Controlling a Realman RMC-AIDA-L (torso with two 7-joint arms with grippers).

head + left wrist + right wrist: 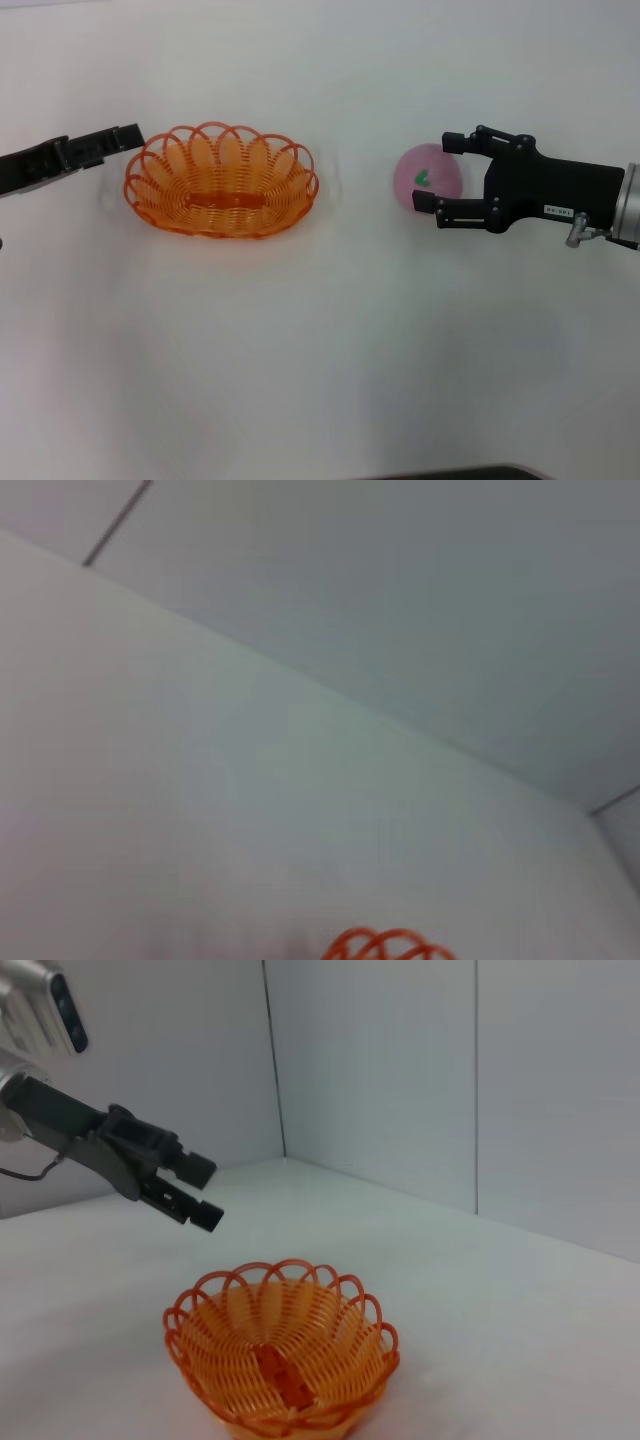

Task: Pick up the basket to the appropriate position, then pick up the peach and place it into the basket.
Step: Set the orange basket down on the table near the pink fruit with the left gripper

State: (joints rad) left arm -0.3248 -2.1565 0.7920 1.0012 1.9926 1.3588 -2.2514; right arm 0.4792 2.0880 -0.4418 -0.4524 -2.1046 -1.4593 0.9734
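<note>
The left pincer (130,137) hangs just beside the left end of the basket (221,181), clear of its looped rim. In the right wrist view its two dark fingers (195,1192) stand a little apart with nothing between them, raised above the bench (320,360).

The basket sits upright on the white bench, left of centre. It is an oval of thin orange plastic wire, woven into ribs, with a scalloped rim of open loops and a solid orange strip along its floor. Nothing lies inside it.

The peach (427,176) rests on the bench well to the right of the basket, a smooth, round pink ball with a small green leaf mark.

The right pincer (438,172), black and blocky, is spread wide, one finger on either side of the peach; whether they touch the fruit cannot be told.
</note>
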